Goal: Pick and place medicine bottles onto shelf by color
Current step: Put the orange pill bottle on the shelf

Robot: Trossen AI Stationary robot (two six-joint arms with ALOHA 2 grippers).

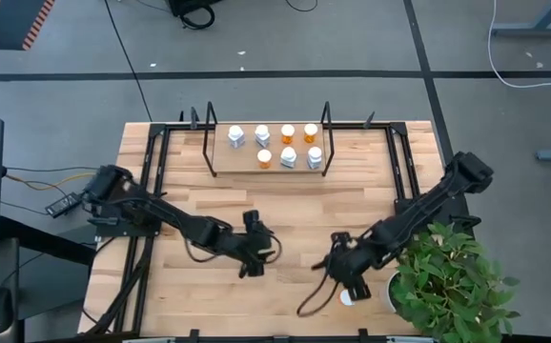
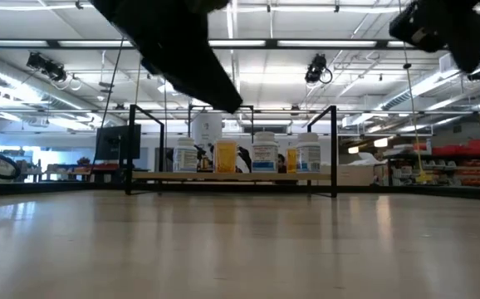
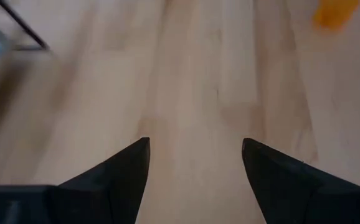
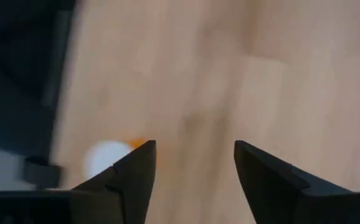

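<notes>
Seven bottles stand on the shelf at the table's twelve o'clock, seen from above: four in the far row, three in the near row. One more bottle stands near the five o'clock edge, beside a potted plant. The left gripper is near the table's middle and the right gripper is close to the lone bottle.

From table height, the bottles line the shelf.

The left wrist shows its fingers spread over bare wood.

The right wrist shows its fingers spread, empty, with the lone bottle's white cap just beside one.
</notes>
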